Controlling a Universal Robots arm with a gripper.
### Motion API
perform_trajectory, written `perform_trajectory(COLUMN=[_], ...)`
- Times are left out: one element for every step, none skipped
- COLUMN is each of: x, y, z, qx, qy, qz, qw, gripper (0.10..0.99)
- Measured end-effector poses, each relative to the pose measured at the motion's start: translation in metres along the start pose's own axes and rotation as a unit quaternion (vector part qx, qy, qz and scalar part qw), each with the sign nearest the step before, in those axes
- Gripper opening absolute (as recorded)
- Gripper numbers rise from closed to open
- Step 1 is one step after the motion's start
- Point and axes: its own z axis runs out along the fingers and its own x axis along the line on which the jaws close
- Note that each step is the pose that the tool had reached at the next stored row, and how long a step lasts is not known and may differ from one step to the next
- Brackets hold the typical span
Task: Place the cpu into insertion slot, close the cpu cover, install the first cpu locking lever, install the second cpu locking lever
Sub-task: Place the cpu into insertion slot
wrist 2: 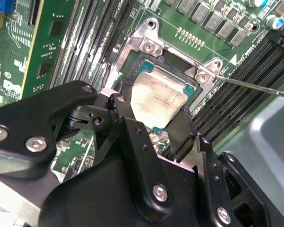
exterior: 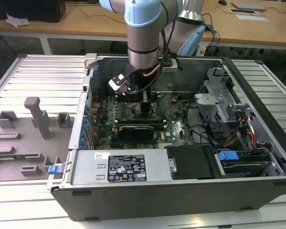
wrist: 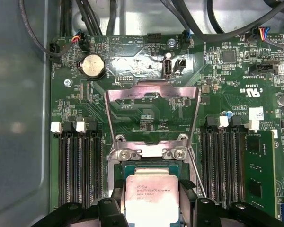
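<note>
Gripper (wrist 2: 155, 106), black, two-fingered, pinching the pale silver-grey square cpu (wrist 2: 154, 92) by opposite edges.
Chip sits over the dark-framed square insertion slot (wrist: 149, 166), mid green motherboard (wrist: 132, 56), between the black memory slot banks (wrist: 80, 165); can't tell if seated. Thin silver window-frame cpu cover (wrist: 151, 91) stands hinged open just beside the slot.

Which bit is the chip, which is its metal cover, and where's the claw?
cpu (wrist: 152, 198): first wrist view, middle of its silver top.
cpu cover (wrist: 151, 90): first wrist view, the open frame's bar opposite its hinge.
claw (wrist 2: 156, 112): second wrist view, midway between its fingertips, which flank the cpu.
</note>
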Motion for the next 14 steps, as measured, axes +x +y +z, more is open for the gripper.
perform_trajectory(x=[-0.0001,-0.0001,-0.0001,-0.0001,-0.0001,-0.0001,-0.0001,-0.0001,-0.0001,-0.0001,-0.0001,0.0,0.0,-0.0001], y=[-0.0002,-0.0002,-0.0002,-0.0003,-0.0002,-0.0002,-0.0003,-0.0003,-0.0003,-0.0003,-0.0003,-0.0003,-0.0001,-0.0001], z=[0.0003,0.0003,0.0004,0.0004,0.0006,0.0007,0.0008,0.0008,0.0009,0.001,0.001,0.0011,0.0011,0.001], qx=[0.0,0.0001,0.0001,0.0001,0.0001,0.0001,0.0001,0.0001,0.0001,0.0001,0.0001,0.0001,0.0001,0.0002], qy=[0.0,-0.0002,-0.0002,-0.0002,-0.0001,-0.0001,-0.0001,-0.0001,-0.0001,-0.0001,-0.0001,0.0005,0.001,0.0012], qz=[0.0,0.0,0.0,0.0,0.0,0.0,0.0,0.0,0.0,0.0,0.0,-0.005,-0.011,-0.014], qw=[1.0,1.0,1.0,1.0,1.0,1.0,1.0,1.0,1.0,1.0,1.0,1.0,0.9999,0.9999], gripper=[0.541,0.541,0.541,0.541,0.541,0.541,0.541,0.541,0.541,0.541,0.541,0.541,0.541,0.541])
